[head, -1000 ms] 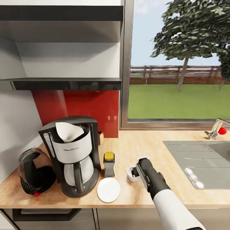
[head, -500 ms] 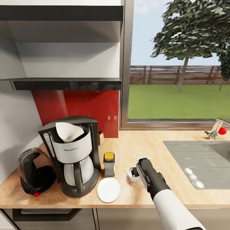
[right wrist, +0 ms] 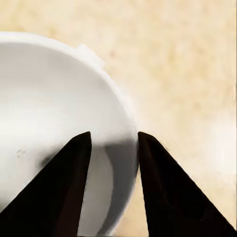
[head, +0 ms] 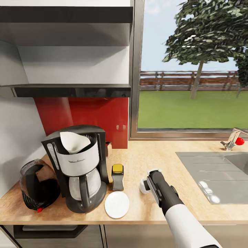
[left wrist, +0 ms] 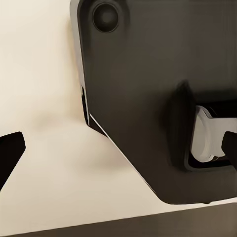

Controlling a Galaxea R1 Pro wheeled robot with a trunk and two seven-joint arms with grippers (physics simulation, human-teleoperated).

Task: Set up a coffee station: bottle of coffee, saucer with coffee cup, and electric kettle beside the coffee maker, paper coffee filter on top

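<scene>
Since 1 s ago coffee cup (head: 143, 186) lifted slightly, right gripper (right wrist: 112, 163) pinching its thin, stiff, slippery rim at lower centre.

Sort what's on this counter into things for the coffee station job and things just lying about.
For the job:
coffee maker
paper filter
kettle
coffee jar
saucer
cup, held at its rim by the right claw
countertop

Just lying about:
sink
tap
small brown box behind the coffee maker
</scene>
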